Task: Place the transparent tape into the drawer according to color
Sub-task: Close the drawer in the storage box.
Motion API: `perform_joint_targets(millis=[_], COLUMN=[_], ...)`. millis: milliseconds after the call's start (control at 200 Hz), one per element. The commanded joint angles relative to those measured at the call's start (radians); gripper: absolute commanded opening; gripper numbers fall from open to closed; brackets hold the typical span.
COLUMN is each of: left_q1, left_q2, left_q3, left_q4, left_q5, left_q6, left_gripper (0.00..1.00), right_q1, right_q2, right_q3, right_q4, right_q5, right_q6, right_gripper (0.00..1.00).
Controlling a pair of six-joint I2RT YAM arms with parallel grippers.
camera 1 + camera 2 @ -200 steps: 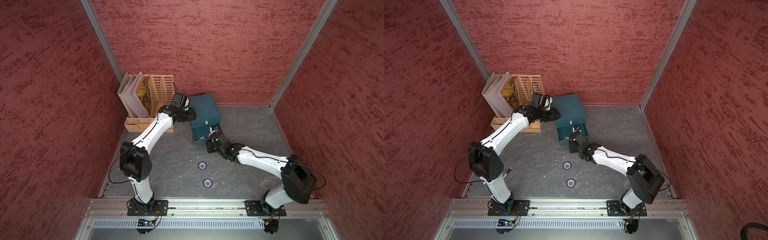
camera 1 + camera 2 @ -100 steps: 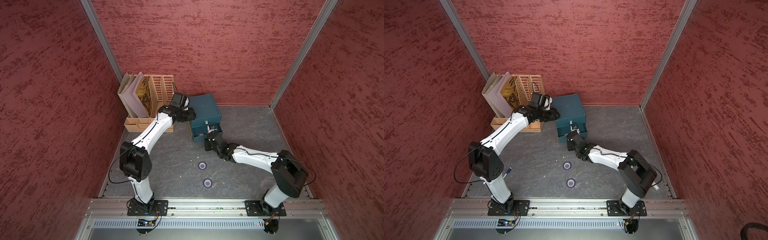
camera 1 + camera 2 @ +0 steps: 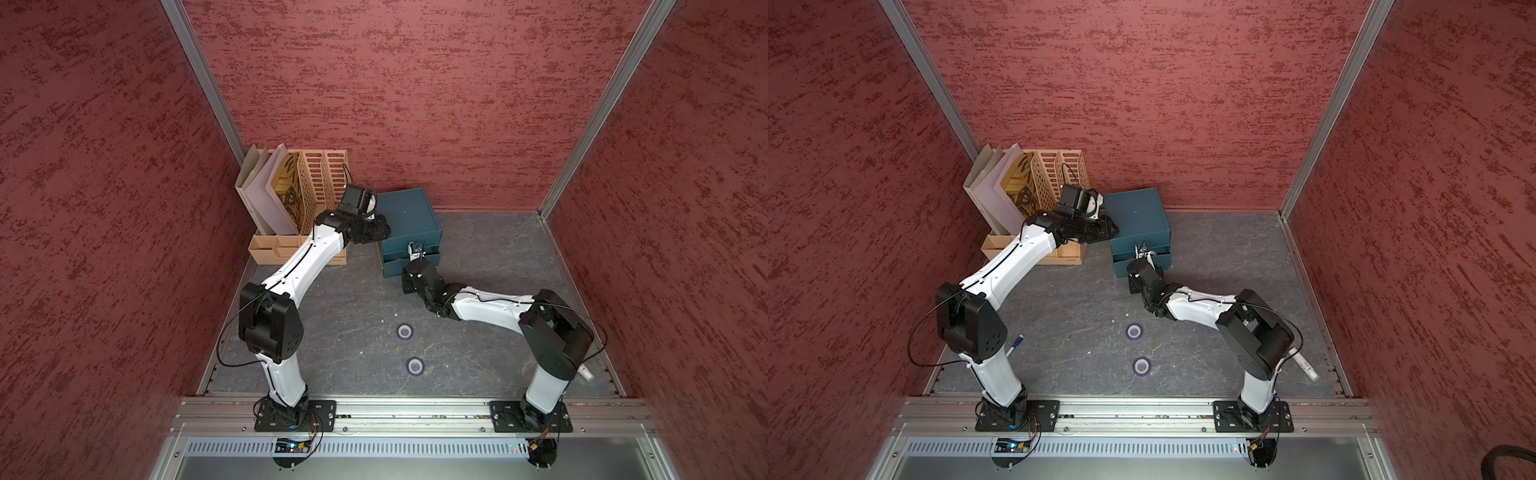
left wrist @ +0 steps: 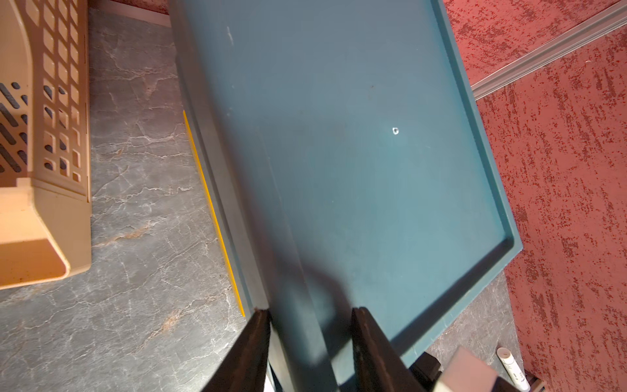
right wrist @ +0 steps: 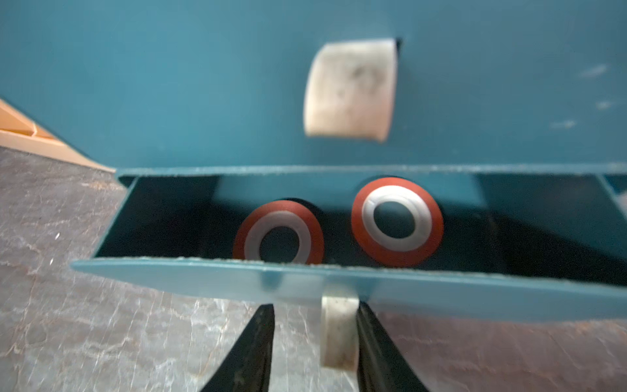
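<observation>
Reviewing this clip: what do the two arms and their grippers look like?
Both the left arm and right arm have white links, bulky black joints and black base plates, with thin black cables looping outside. The left gripper and right gripper have tapered matte-black fingers.

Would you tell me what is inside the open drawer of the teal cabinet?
Two red tape rolls with white cores lie apart in the open drawer. Its rear is covered by the cabinet above, so anything there is hidden.
</observation>
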Motion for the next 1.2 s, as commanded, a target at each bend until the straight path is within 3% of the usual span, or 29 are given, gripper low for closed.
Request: perform_joint_targets(millis=[0, 761, 937, 1197], left_q1=[-0.005, -0.006, -0.005, 0.001], left_q2=[0.037, 0.041, 0.043, 0.04], left_q3=[-0.002, -0.004, -0.003, -0.008], left_q4=[-0.037, -0.038, -0.04, -0.044], left_q5=[0.036, 0.062, 0.059, 0.054], left_q6=[0.023, 0.024, 0.025, 0.029], left_gripper=[0.42, 0.39, 0.39, 0.39], right_q1=[-0.001, -0.058, -0.06, -0.083], right_q2=[0.023, 0.098, 0.031, -0.036], right_q3=[0.041, 0.081, 0.011, -0.109], right_q4=[0.105, 0.187, 0.135, 0.069], right_q5=[-0.005, -0.04, -0.073, -0.222], right_q6=[-0.021, -0.013, 0.063, 0.288], right_gripper=[0.43, 0.49, 0.55, 0.6])
